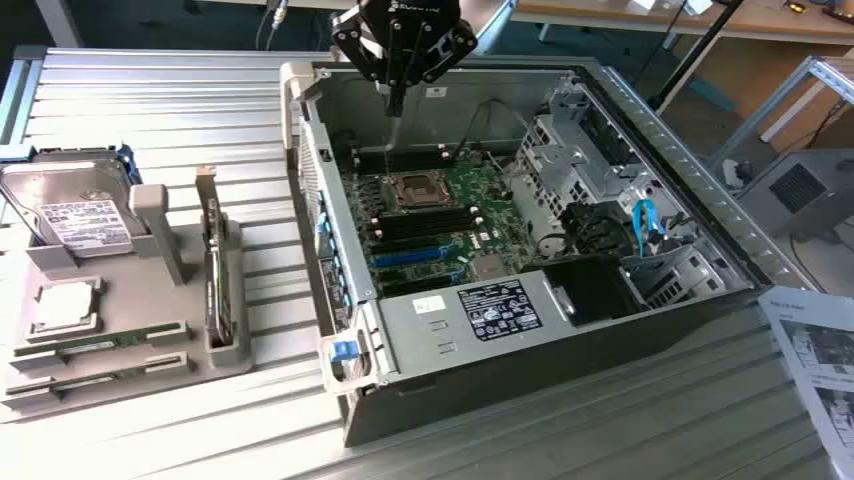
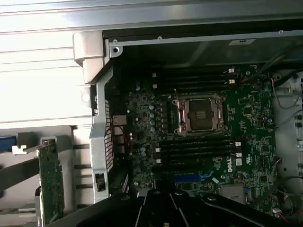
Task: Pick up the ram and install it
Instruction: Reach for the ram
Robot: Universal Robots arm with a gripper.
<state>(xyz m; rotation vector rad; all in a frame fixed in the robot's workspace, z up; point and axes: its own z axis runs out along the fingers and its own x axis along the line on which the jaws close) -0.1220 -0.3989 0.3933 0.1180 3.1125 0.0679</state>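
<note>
The ram is a thin green stick lying flat in a slot near the front of the grey tray on the exterior view's left; a second like it lies just below. My gripper hangs shut and holds nothing, over the back edge of the open computer case, far from the tray. In the wrist view my gripper is a dark shape above the motherboard. Black memory slots run beside the bare processor socket, and these memory slots have nothing in them.
The tray also holds a hard drive, a square silver processor chip and an upright expansion card, whose green board has a metal bracket. Drive cages and cables crowd the case's right side. Papers lie at far right.
</note>
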